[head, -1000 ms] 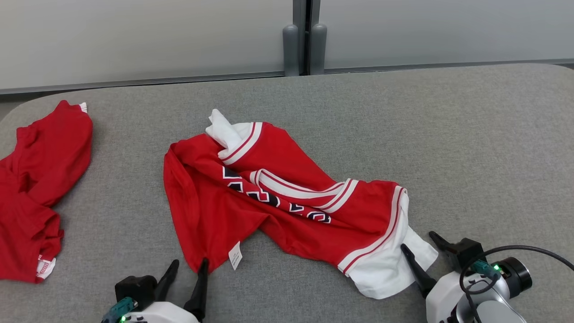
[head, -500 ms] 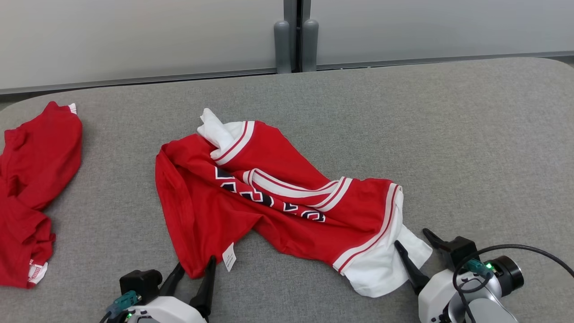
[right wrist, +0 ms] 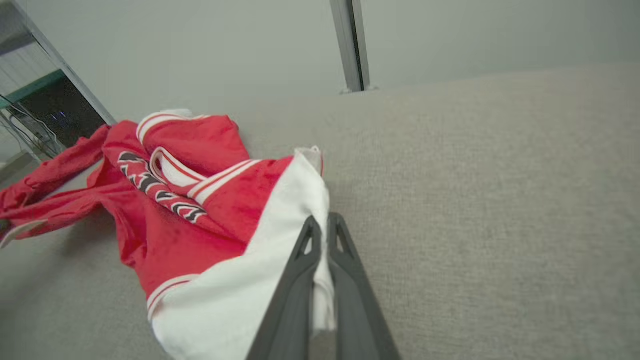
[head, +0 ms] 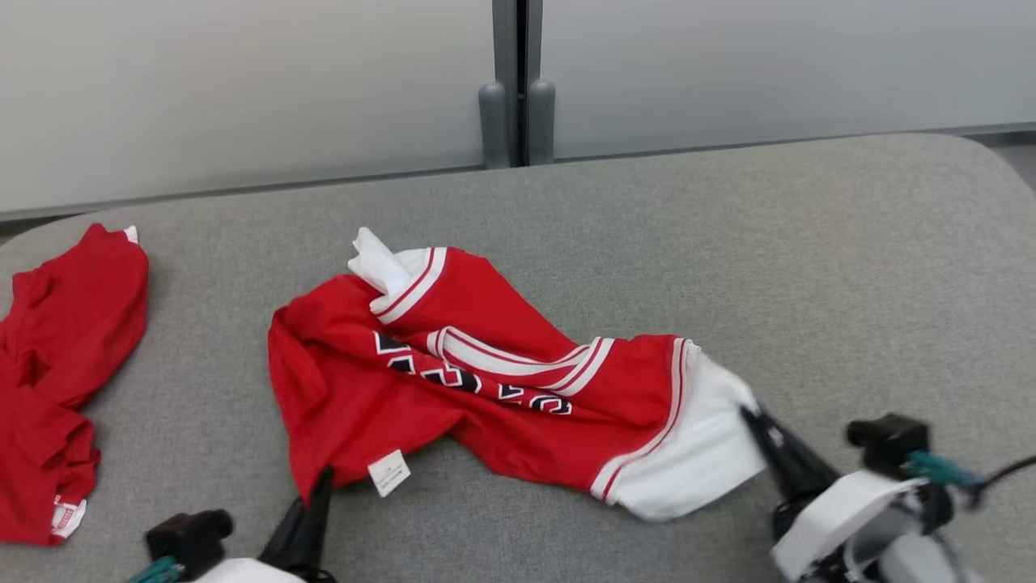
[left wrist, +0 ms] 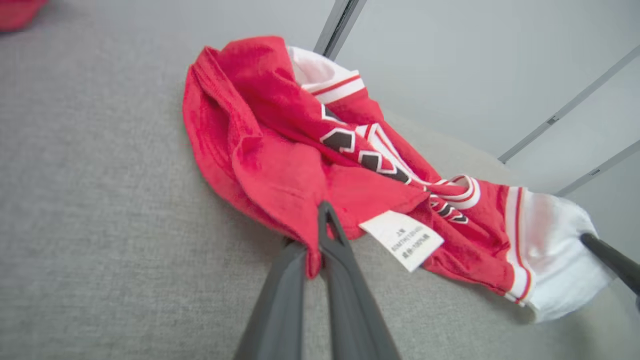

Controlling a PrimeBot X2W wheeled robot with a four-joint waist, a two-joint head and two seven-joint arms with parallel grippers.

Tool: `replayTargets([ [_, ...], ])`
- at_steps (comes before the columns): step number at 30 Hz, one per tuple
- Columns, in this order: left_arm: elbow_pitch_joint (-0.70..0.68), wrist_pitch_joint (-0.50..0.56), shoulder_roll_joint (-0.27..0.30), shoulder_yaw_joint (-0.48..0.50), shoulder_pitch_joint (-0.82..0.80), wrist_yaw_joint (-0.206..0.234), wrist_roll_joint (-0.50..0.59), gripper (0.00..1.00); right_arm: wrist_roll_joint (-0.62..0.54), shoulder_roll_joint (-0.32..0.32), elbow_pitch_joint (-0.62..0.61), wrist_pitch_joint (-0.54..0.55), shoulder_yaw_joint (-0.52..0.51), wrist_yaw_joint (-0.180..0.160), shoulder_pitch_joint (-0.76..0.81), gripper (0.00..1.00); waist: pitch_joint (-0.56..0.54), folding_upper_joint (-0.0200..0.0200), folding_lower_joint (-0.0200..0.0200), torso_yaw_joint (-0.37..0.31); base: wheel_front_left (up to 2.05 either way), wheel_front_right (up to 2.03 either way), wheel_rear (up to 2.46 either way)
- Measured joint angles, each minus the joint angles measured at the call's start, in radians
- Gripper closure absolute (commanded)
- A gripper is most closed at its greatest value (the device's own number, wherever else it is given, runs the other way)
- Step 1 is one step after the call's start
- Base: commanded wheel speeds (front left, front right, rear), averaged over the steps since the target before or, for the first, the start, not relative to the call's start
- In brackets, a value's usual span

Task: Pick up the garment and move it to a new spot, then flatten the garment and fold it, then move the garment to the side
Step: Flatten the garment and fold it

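Red and white garment (head: 453, 380), a sports top with dark lettering, lies crumpled in the middle of a grey fabric-covered counter (head: 809, 243). The left gripper (left wrist: 312, 235), fingers pressed together, pinches the garment's near red corner, just beside a white label (left wrist: 401, 239). The right gripper (right wrist: 324, 225), fingers likewise closed, pinches the white band at the garment's right end. A red cloth (head: 57, 364) lies well apart at the counter's left edge.

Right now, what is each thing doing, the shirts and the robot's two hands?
jersey: crumpled on the table, not yet flat
left gripper: shut on the jersey's red corner
right gripper: shut on the jersey's white edge
other red garment: bunched up, lying at the table's left end
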Motion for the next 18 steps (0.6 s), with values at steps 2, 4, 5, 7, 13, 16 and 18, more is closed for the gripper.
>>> replayTargets([
  [2,-0.117,0.014,0.025,0.029,0.045,0.000,-0.038,1.00,0.118,-0.067,-0.141,0.022,-0.028,0.000,0.035,1.00,-0.015,0.0000,0.0000,-0.004,0.00,0.00,0.00],
  [4,-0.255,0.047,0.051,0.053,0.085,0.010,-0.069,1.00,0.240,-0.132,-0.283,0.058,-0.077,0.000,0.078,1.00,-0.028,0.0000,0.0000,-0.008,0.00,0.00,0.00],
  [5,-0.331,0.069,0.064,0.062,0.102,0.021,-0.077,1.00,0.289,-0.168,-0.351,0.081,-0.103,0.000,0.101,1.00,-0.032,0.0000,0.0000,-0.010,0.00,0.00,0.00],
  [7,-0.477,0.113,0.093,0.080,0.130,0.049,-0.082,1.00,0.378,-0.230,-0.472,0.119,-0.171,0.000,0.143,1.00,-0.038,0.0000,0.0000,-0.016,0.00,0.00,0.00],
  [13,-0.846,0.250,0.161,0.124,0.120,0.122,-0.111,1.00,0.537,-0.311,-0.728,0.194,-0.414,0.000,0.192,1.00,-0.016,0.0000,0.0000,-0.036,0.00,0.00,0.00],
  [16,-0.966,0.326,0.200,0.146,0.037,0.145,-0.133,1.00,0.593,-0.320,-0.823,0.250,-0.515,0.000,0.173,1.00,0.011,0.0000,0.0000,-0.047,0.00,0.00,0.00],
  [18,-1.010,0.379,0.227,0.165,-0.045,0.161,-0.147,1.00,0.616,-0.321,-0.864,0.292,-0.573,0.000,0.131,1.00,0.032,0.0000,0.0000,-0.055,0.00,0.00,0.00],
])
